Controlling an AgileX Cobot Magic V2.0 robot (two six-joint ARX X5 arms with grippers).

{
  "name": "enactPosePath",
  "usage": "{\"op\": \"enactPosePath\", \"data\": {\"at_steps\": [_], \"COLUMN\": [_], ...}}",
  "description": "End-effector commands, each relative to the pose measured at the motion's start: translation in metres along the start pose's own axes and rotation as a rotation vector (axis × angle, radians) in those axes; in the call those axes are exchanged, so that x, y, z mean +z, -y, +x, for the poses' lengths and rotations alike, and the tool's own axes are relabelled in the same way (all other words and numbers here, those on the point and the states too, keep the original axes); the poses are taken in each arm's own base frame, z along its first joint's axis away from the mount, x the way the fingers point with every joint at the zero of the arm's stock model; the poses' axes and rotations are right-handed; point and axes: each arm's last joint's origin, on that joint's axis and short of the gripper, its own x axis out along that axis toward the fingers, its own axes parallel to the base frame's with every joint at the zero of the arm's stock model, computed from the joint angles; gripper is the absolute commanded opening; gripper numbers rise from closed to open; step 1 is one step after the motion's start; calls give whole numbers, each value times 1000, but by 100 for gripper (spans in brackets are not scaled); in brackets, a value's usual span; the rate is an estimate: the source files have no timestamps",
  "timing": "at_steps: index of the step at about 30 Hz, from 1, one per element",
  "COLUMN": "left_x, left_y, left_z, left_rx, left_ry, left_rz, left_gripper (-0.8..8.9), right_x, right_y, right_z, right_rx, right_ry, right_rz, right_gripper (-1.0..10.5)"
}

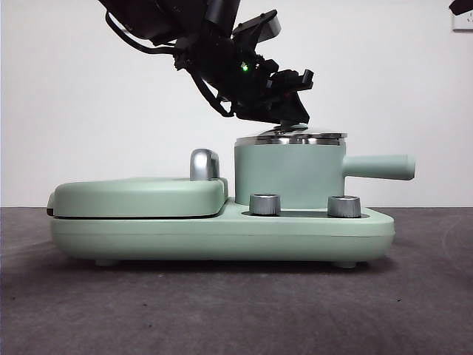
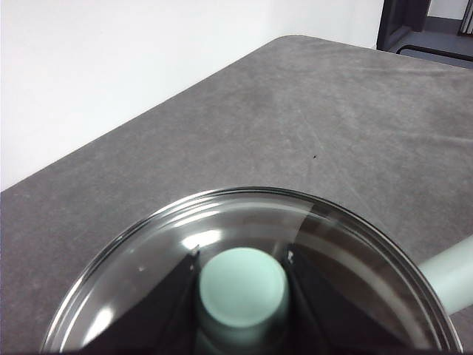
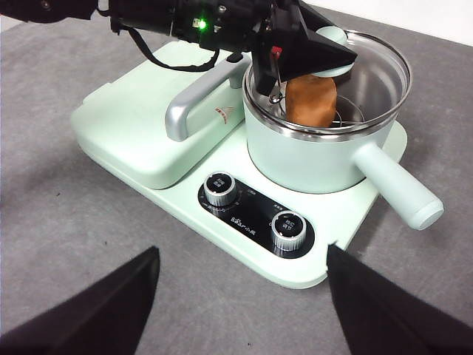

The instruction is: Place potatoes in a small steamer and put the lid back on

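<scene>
Mint-green small steamer (image 1: 288, 174): cylindrical pot with steel rim, standing on the right half of a mint-green cooker base (image 1: 222, 233); straight side handle (image 1: 378, 166) pointing right in the front view.

Glass lid (image 2: 244, 244): clear disc with steel rim, resting on the pot's rim; mint-green knob (image 2: 242, 287) at centre.

Potato (image 3: 311, 100): orange-brown, matte, lying inside the pot, seen through the glass in the right wrist view.

Left gripper (image 1: 294, 118): reaching in from the upper left of the front view, jaws closed against either side of the lid's knob.

Right gripper (image 3: 240, 296): held high above the table in front of the cooker, well apart from it; jaws spread wide, nothing between them.

Griddle cover (image 1: 140, 196): flat, mint-green, on the left half of the base, with a chrome handle (image 1: 205, 164) just beside the pot.

Two steel dials (image 3: 255, 209): on the base's black front panel.

Table (image 1: 222, 310): dark grey.
</scene>
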Motion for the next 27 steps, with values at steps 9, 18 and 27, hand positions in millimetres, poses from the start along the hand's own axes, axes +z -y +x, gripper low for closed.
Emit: {"op": "enactPosePath", "data": {"at_steps": [9,18,27], "left_x": [4,4,4], "left_y": [4,5,5], "left_z": [6,6,6], "left_rx": [-7,-10,-12], "left_ry": [-1,-8,-18], "left_rz": [25,23,20], "left_gripper": [14,14,179], "right_x": [2,2,2], "right_y": [-1,-1,-1], "right_z": [0,0,0], "right_rx": [4,4,4], "right_ry": [6,6,6], "right_rz": [-8,-8,-8], "right_gripper": [357,357,357]}}
